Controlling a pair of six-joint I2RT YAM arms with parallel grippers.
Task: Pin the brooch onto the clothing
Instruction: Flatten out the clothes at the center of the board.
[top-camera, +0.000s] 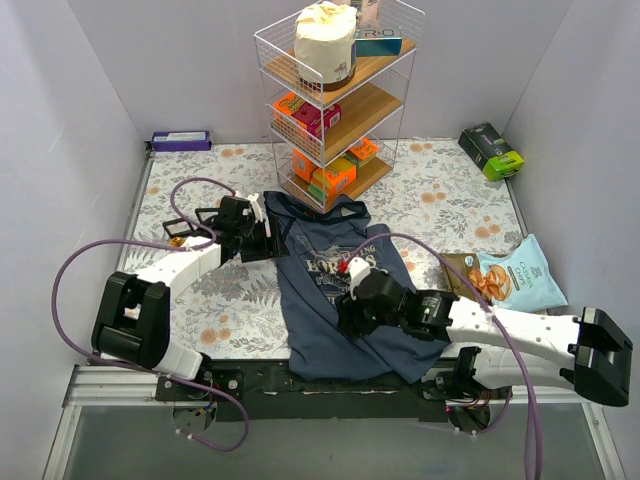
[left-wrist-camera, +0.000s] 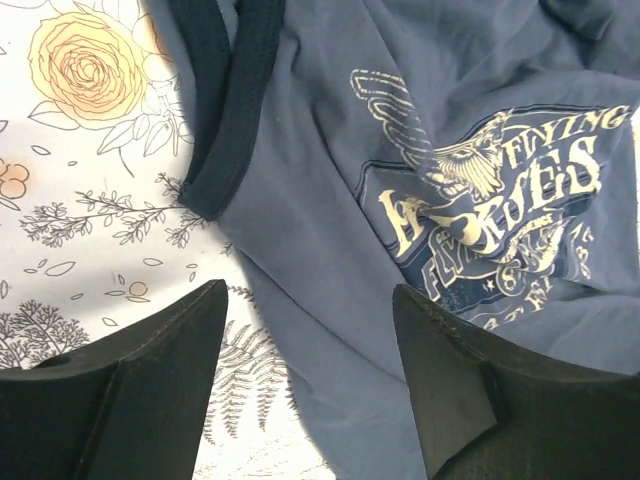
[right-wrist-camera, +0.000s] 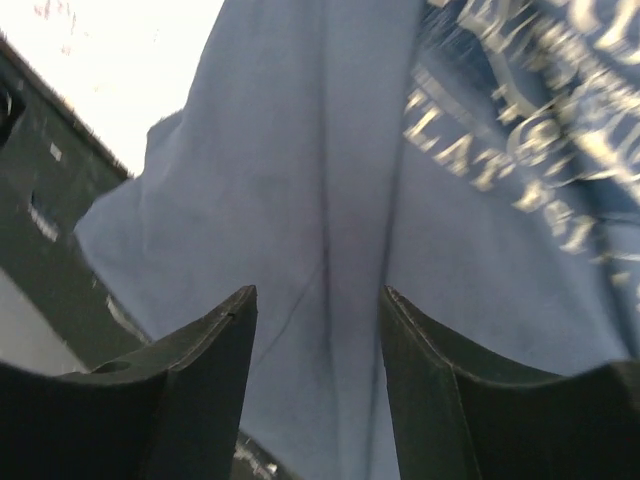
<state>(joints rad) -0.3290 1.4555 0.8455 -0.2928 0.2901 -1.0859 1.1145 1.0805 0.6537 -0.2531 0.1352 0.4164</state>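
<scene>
**Both grippers open above the tank top**

The navy tank top (top-camera: 325, 315) lies flat on the flowered tablecloth (top-camera: 210, 290) in the middle of the table. Its neck points to the far side and its hem reaches the near edge.

The left gripper (left-wrist-camera: 308, 300) is at the top's far left shoulder, jaws apart with nothing between them. One finger is over the tablecloth and the other over blue fabric. The dark armhole trim (left-wrist-camera: 215, 130) and the pale chest print (left-wrist-camera: 490, 190) lie just beyond.

The right gripper (right-wrist-camera: 316, 295) is over the lower right of the top, also spread and empty, with a crease in the fabric running between its fingers.

A small golden-brown object (top-camera: 178, 238) lies on the tablecloth left of the left gripper, too small to identify.

A wire shelf rack (top-camera: 335, 100) stands at the far side, and a bag of chips (top-camera: 520, 275) lies to the right.
</scene>
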